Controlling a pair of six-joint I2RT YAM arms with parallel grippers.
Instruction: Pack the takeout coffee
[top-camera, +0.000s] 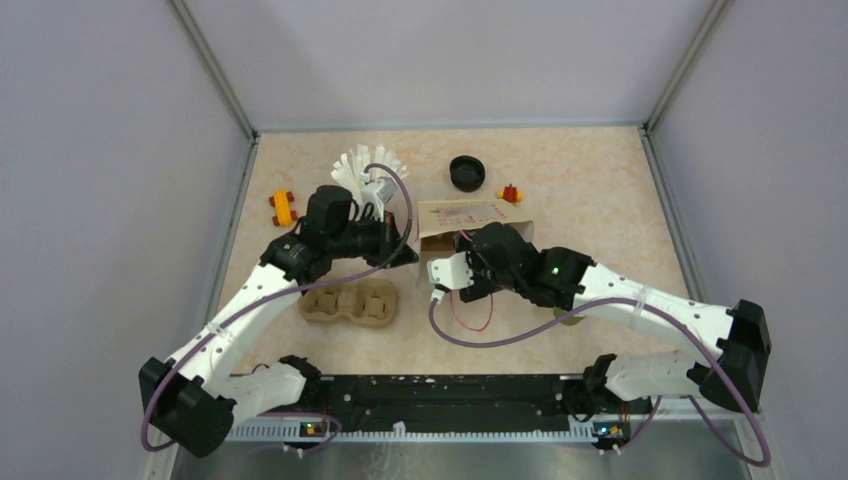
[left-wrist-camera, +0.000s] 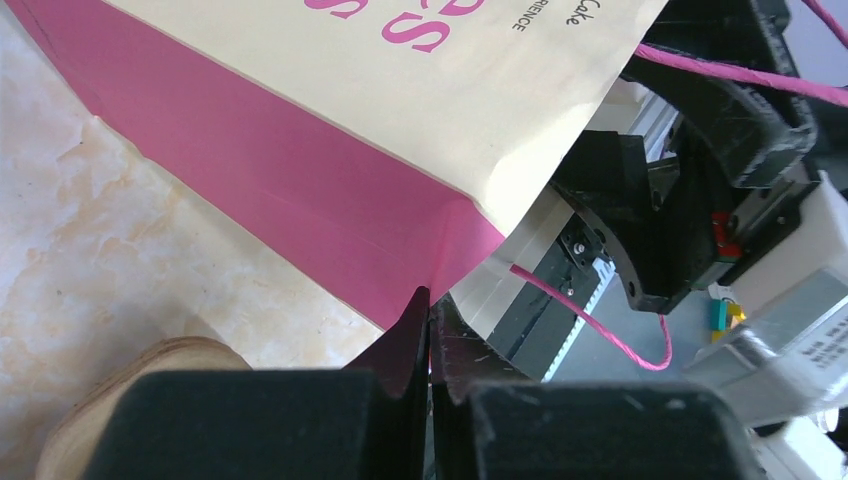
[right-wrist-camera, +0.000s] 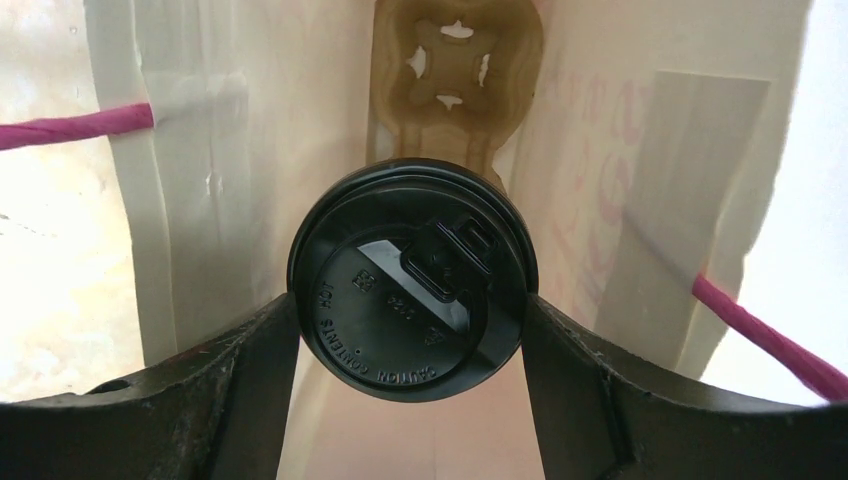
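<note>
1. Pinching the pink side edge of the paper bag (left-wrist-camera: 330, 110), the left jaws are standing fully closed on it at the bottom centre of the left wrist view.
2. The bag is standing open on the bench (top-camera: 600, 180) at the centre of the top view, and the right arm (top-camera: 620, 300) is reaching to its mouth from the lower right.
3. The right jaws are standing wide and gripping the takeout coffee (right-wrist-camera: 412, 285) from both sides, with one finger pressing on each side of its black lid.
4. The coffee is sitting at the centre of the right wrist view, inside the bag's mouth, with the pale bag walls rising on the left and right of it.
5. A brown pulp carrier (right-wrist-camera: 455, 70) is showing deeper in the bag, just above the lid in that frame.
6. A second pulp carrier (top-camera: 350, 303) is lying left of centre in the top view, just below the left arm (top-camera: 260, 290).
7. A cup of white straws (top-camera: 362, 172) is standing above that arm, and a black round piece (top-camera: 467, 172) is sitting just above the bag.
</note>
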